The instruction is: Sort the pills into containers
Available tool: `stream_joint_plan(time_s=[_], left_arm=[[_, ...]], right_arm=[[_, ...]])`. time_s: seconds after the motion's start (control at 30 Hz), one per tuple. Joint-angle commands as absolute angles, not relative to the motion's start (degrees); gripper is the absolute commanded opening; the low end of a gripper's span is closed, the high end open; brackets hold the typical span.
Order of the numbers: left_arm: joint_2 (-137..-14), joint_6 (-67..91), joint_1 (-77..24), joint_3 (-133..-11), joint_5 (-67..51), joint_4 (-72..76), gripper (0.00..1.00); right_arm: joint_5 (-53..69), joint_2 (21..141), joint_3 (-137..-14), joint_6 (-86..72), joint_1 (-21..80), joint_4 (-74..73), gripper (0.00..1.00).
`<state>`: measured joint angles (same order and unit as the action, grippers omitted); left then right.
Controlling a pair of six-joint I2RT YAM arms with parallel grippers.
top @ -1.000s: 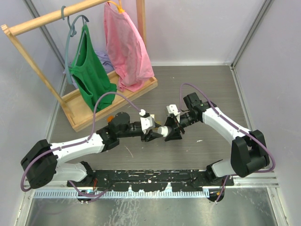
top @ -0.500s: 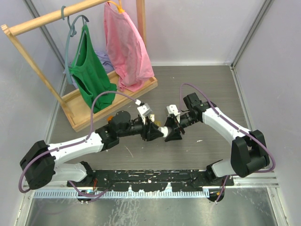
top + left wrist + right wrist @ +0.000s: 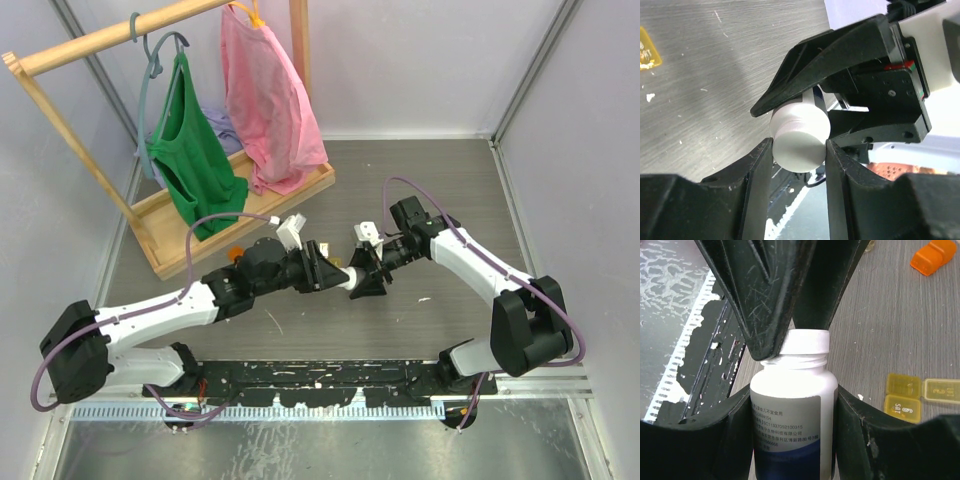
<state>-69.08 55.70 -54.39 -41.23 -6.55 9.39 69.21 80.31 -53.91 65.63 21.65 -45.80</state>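
Note:
A white pill bottle [image 3: 790, 410] with a grey and blue label is held level above the table between my two grippers [image 3: 346, 278]. My right gripper [image 3: 792, 395] is shut on the bottle's body. My left gripper [image 3: 799, 146] is shut on its white screw cap [image 3: 800, 135], which is on the bottle's neck. In the right wrist view the cap [image 3: 805, 341] sits between the left gripper's black fingers [image 3: 765, 300]. The translucent yellow pill box [image 3: 920, 396] lies on the table just beyond the bottle, and its corner shows in the left wrist view [image 3: 647, 49]. No loose pills show.
An orange container [image 3: 934, 257] lies farther out on the table, also in the top view [image 3: 234, 253]. A wooden clothes rack [image 3: 90, 150] with green and pink garments stands at the back left. White specks [image 3: 425, 298] lie on the table near the right arm.
My left wrist has rolled about the bottle's axis while shut on the cap, and its camera has swung up and left. The right arm and the bottle have stayed still.

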Motion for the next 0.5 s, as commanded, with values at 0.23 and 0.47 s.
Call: stream_joint_plan(time_s=[0.23, 0.47], left_arm=[[-64.4, 72.5, -54.0, -44.7, 4.6, 0.2, 0.01], [-62.7, 71.0, -53.9, -44.2, 5.6, -1.7, 0.06]], right_arm=[[70.4, 80.4, -56.0, 66.2, 21.5, -46.3, 0.01], [70.5, 80.4, -55.9, 66.3, 21.4, -46.4, 0.01]])
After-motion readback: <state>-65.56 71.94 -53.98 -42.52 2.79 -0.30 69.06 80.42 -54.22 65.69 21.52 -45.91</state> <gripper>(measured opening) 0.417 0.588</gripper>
